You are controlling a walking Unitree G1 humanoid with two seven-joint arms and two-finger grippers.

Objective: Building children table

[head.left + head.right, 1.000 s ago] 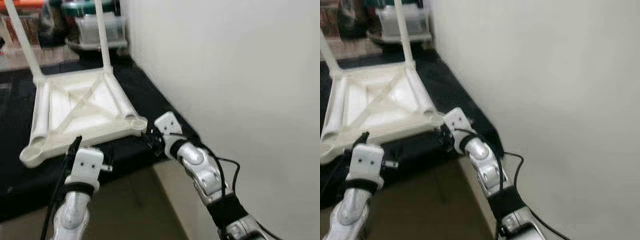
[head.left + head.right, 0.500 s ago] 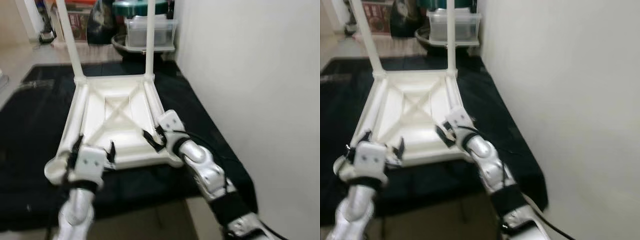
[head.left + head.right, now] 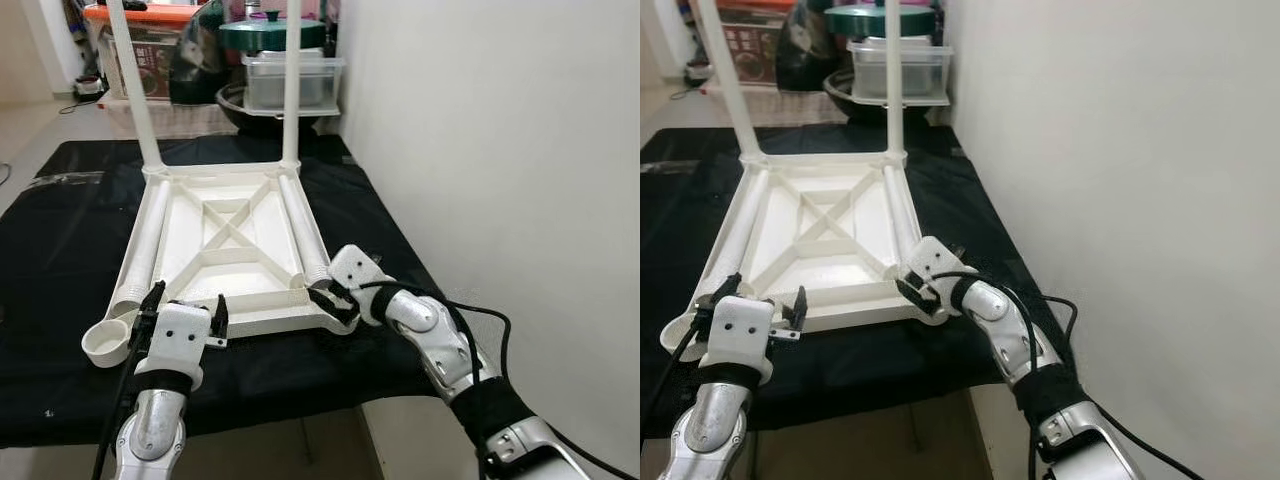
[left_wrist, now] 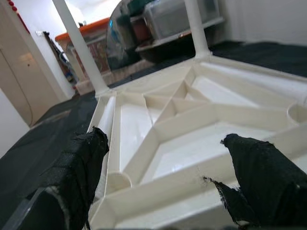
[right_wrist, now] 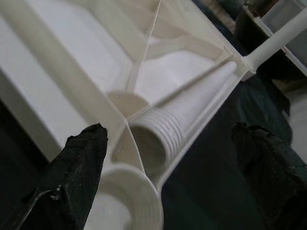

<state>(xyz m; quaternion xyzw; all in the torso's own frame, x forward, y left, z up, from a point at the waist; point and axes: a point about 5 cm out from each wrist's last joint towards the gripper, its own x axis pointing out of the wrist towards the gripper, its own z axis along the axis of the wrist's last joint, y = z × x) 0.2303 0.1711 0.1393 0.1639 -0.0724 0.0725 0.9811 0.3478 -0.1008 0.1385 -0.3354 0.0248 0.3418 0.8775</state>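
Table top (image 3: 228,250), white plastic and turned underside up, lies flat on a black cloth (image 3: 60,230) that covers the surface, with its cross ribs showing. Two white legs stand upright in the far corner sockets: one at the far left (image 3: 133,85), one at the far right (image 3: 291,80). Two loose legs lie inside the frame along its sides, a ribbed one on the right (image 3: 304,235) and another on the left (image 3: 145,245). The near left corner socket (image 3: 105,343) is open.

The left tool (image 3: 183,312) hovers at the near edge of the table top, fingers spread wide and holding nothing; in its wrist view the near rim sits between the two black fingers (image 4: 81,167). The right tool (image 3: 330,300) is at the near right corner, also open wide and empty, with the corner socket (image 5: 127,201) and the threaded end of the ribbed leg between its fingertips (image 5: 79,163).

A white wall (image 3: 500,150) runs along the right. Storage boxes (image 3: 285,80) stand beyond the surface.
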